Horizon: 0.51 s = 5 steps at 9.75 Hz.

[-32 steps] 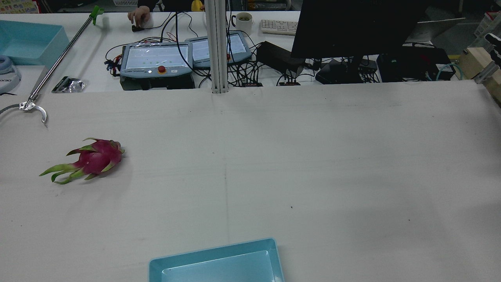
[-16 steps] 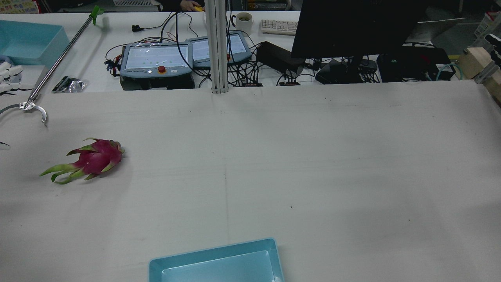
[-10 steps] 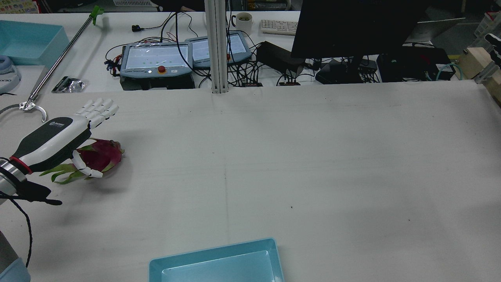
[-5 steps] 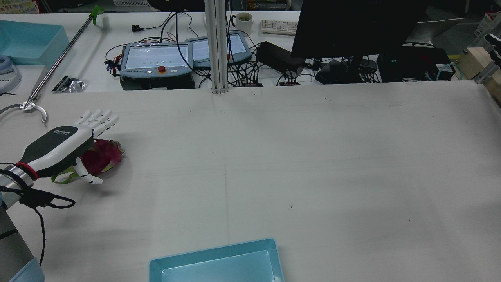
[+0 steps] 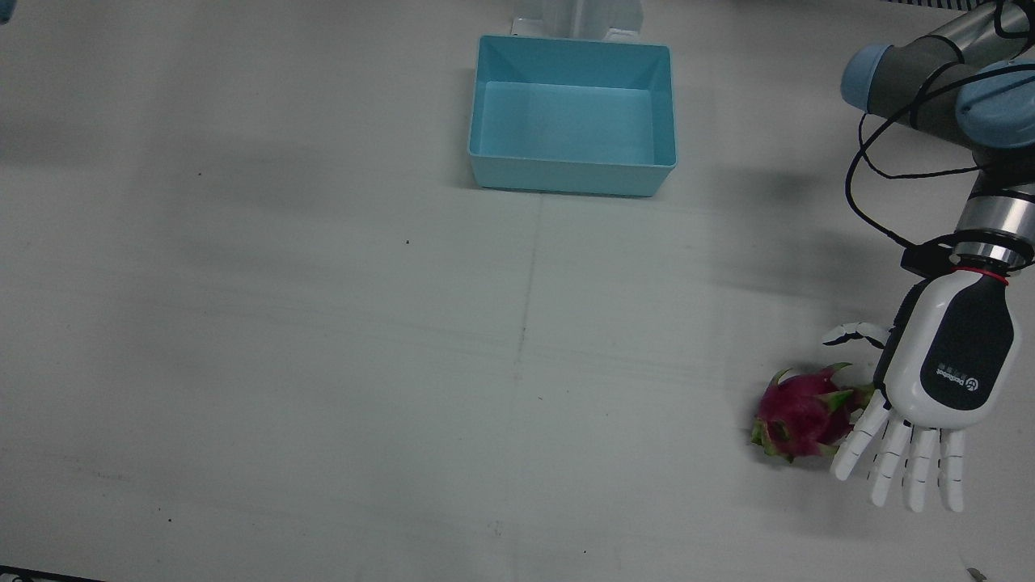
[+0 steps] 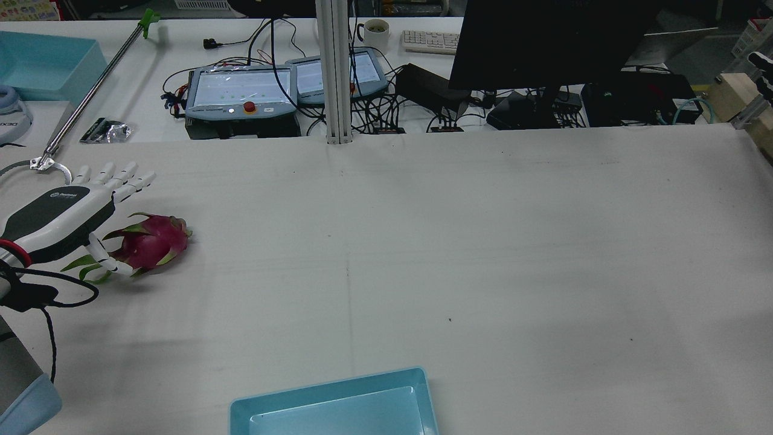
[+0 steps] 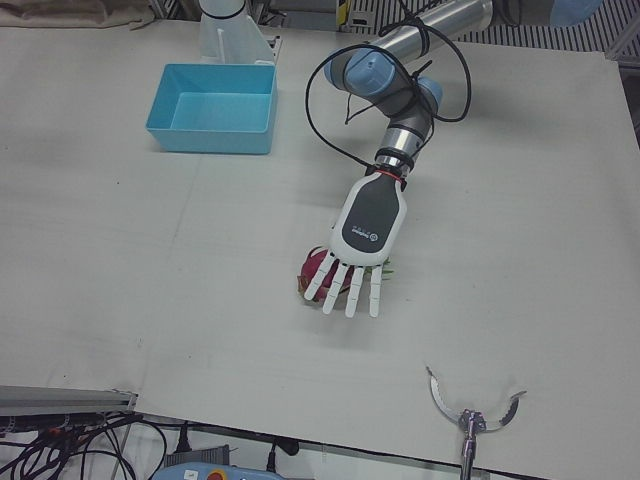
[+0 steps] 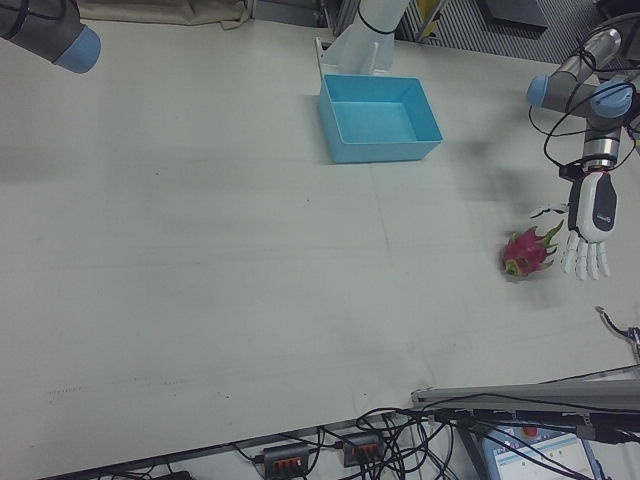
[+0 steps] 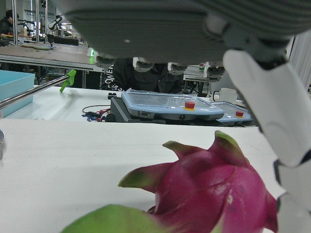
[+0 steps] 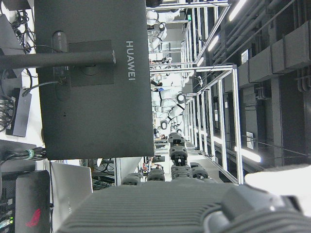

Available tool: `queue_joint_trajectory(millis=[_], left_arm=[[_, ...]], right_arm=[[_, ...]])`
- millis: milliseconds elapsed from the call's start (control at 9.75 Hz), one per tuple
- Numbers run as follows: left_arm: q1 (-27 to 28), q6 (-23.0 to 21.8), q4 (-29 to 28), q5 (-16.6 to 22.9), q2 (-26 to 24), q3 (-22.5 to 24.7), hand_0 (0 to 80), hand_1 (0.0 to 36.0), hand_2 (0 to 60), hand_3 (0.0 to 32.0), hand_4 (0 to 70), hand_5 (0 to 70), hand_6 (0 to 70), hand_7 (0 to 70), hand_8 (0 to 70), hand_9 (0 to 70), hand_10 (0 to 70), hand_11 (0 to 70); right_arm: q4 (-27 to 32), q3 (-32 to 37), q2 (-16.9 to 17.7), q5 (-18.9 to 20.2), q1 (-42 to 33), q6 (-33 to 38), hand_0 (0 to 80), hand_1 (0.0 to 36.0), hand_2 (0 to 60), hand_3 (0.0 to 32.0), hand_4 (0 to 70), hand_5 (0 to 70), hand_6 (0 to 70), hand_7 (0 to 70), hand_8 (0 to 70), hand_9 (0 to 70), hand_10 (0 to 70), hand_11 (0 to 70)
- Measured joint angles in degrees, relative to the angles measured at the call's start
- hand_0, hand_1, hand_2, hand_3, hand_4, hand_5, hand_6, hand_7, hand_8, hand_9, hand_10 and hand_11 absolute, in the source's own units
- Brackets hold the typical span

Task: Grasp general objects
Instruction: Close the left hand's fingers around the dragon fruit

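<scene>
Left hand poised palm-down beside a dragon fruit that lies on its side on the white desk, well in from the desk's edge on the robot's left. The fingers are stretched out and spread apart, closed on nothing; the thumb reaches under toward the fruit's near flank (whether it touches the skin cannot be told). In the rear view the hand sits just left of the fruit, whose green leafy tips point toward the wrist. The left hand view shows the magenta body filling the lower frame, close under the palm. The right hand is not seen from outside in any view; its own camera shows the dark underside of the hand aimed at a monitor, its fingers stretched out.

Handling, as judged: the fruit looks moderately heavy, firm but bruisable, with smooth waxy skin that may slip. Its scales are pliant and offer no secure purchase. The round magenta middle is the place to hold, fingers wrapping over the top and thumb opposing from the side. Being egg-shaped, it may roll if pushed off-centre. The blue bin stands well apart, at the middle of the robot's side of the desk.
</scene>
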<state>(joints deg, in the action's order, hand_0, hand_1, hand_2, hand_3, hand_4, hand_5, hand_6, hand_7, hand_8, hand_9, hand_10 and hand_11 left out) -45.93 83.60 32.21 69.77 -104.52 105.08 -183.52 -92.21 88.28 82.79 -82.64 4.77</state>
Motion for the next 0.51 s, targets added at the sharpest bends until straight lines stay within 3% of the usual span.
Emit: queue_joint_trajectory(millis=[103, 513], left_arm=[[0.05, -0.01, 0.79, -0.03, -0.85, -0.83, 52.1, 23.2, 13.7, 32.0, 0.0, 0.0, 0.0, 0.0, 0.0, 0.0, 0.0, 0.0], [0.16, 0.17, 3.61, -0.1, -3.15, -1.23, 56.1, 28.4, 19.3, 32.0, 0.0, 0.0, 0.0, 0.0, 0.0, 0.0, 0.0, 0.0]], right_arm=[[0.0, 0.0, 0.0, 0.0, 0.0, 0.01, 0.0, 0.0, 0.0, 0.0, 0.0, 0.0, 0.0, 0.0, 0.0, 0.0, 0.0, 0.0], [0.0, 0.01, 0.0, 0.0, 0.02, 0.0, 0.0, 0.0, 0.0, 0.0, 0.0, 0.0, 0.0, 0.0, 0.0, 0.0, 0.0, 0.0]])
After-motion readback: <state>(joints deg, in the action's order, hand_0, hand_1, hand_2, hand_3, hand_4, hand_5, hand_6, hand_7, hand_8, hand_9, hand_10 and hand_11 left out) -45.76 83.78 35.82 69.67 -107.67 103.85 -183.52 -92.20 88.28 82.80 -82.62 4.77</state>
